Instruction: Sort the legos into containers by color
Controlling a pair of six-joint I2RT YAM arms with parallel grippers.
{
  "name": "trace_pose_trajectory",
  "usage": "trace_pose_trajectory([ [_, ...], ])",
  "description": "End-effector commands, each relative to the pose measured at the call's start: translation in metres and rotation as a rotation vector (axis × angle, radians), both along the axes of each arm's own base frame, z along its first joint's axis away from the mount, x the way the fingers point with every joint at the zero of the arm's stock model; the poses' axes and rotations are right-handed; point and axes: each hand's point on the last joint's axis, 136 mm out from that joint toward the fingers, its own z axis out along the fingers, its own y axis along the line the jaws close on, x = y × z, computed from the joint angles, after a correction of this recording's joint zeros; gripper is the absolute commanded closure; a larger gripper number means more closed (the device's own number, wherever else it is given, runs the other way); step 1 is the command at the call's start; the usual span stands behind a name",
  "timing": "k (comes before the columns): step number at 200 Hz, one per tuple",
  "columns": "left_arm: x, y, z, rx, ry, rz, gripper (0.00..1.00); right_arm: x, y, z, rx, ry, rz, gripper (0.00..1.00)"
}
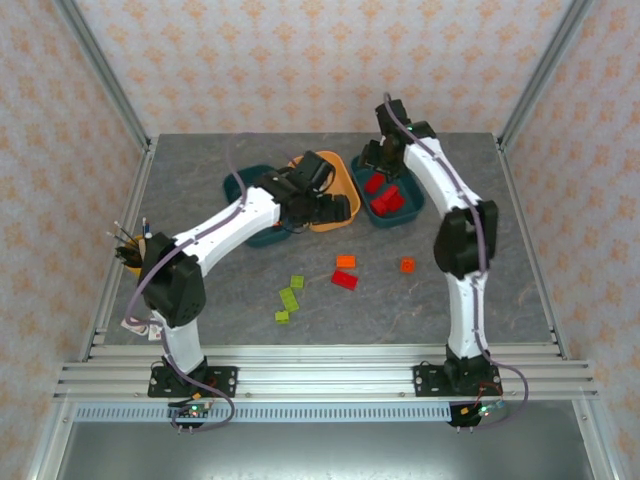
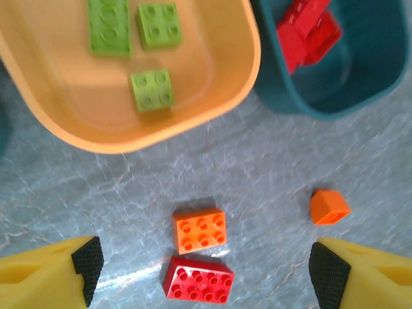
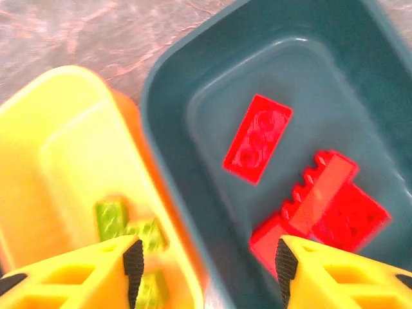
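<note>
Both pincers are released and empty. The left pincer (image 2: 205, 270) hangs at the near rim of the orange tray (image 2: 116, 143), which holds green bricks (image 2: 151, 90). The right pincer (image 3: 208, 264) hangs over the teal tray (image 3: 172, 141) with red bricks (image 3: 257, 138), toward the far edge of the table (image 1: 500, 260). Loose bricks (image 1: 344, 280) lie mid-table.
</note>
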Motion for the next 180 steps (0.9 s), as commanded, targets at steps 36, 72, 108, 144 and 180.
trace_pose_trajectory([
  [36,-0.023,-0.018,-0.059,0.195,0.121,-0.007,0.11,-0.142,-0.040,0.055,0.129,-0.169,-0.120,0.29],
  [72,-0.032,-0.033,-0.086,0.276,0.160,-0.007,0.06,-0.227,-0.048,0.034,0.216,-0.101,-0.086,0.01],
  [108,-0.034,-0.032,-0.107,0.327,0.190,0.042,0.07,-0.266,-0.058,0.028,0.258,-0.099,-0.085,0.00],
  [144,-0.035,-0.039,-0.122,0.332,0.216,0.044,0.14,-0.275,-0.054,0.023,0.294,-0.077,-0.080,0.05],
  [180,-0.037,-0.045,-0.133,0.348,0.223,0.044,0.22,-0.276,-0.053,0.025,0.294,-0.078,-0.064,0.06],
])
